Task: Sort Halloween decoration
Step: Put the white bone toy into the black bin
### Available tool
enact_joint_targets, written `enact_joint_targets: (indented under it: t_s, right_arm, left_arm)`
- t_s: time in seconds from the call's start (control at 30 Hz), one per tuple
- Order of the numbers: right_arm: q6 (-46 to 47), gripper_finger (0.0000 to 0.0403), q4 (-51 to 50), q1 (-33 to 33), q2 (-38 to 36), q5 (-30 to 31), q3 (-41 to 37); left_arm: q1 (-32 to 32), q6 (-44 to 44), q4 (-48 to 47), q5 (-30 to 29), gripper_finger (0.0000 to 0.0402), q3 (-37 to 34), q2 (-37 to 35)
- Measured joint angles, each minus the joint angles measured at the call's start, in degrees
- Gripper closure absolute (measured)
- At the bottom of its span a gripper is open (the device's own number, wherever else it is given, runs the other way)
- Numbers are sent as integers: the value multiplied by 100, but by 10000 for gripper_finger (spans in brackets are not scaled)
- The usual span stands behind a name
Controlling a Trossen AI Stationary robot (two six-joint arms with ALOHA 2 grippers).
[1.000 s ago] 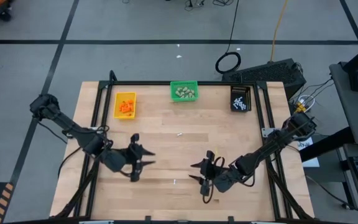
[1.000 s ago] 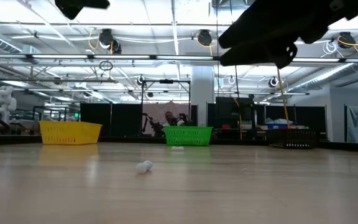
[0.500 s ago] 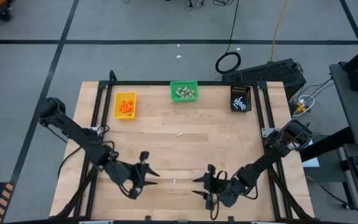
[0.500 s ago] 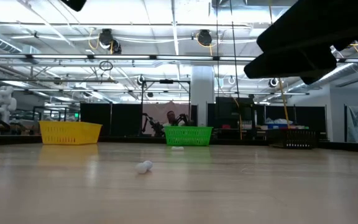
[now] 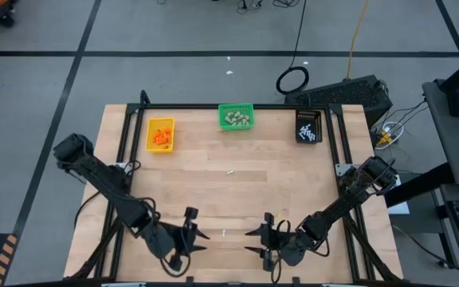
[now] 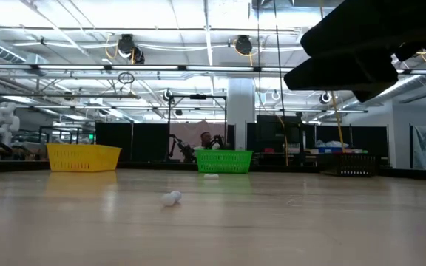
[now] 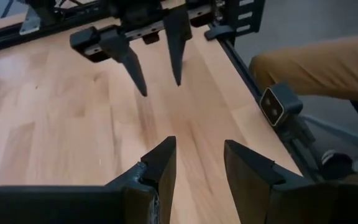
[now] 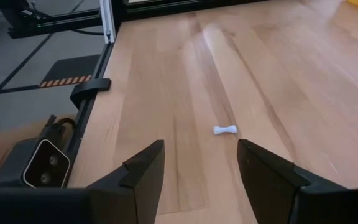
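Halloween decoration: one white stick (image 8: pixel 225 130) lies on the tabletop (image 5: pixel 237 191) between both grippers, far from the green bin (image 5: pixel 236 118). The left gripper (image 5: pixel 191 237) and right gripper (image 5: pixel 263 239) hang low, pointing at each other, jaws spread and empty.

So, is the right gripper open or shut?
Open: the right gripper fingers stand apart, empty, with a small white bone on the table ahead.

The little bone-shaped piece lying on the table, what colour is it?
White. The bone-shaped piece shows best in the right wrist view, on the pale wooden table.
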Motion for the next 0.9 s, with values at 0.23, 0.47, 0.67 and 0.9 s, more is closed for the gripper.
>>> enact_joint_targets:
  t_s: [0.23, 0.47, 0.67, 0.9]
  right_arm:
    - [0, 213, 31, 0, 2, 0, 0]
    - [0, 213, 31, 0, 2, -2, 0]
    - [-39, 213, 31, 0, 2, -1, 0]
    - [-42, 213, 28, 0, 2, -4, 0]
  left_arm:
    - [-59, -375, -1044, -87, 267, 628, 127]
    - [-51, -582, -1606, 315, 267, 893, 129]
    - [51, -426, -1994, 567, 267, 1382, 316]
    - [323, -344, -3186, 664, 267, 2463, 1000]
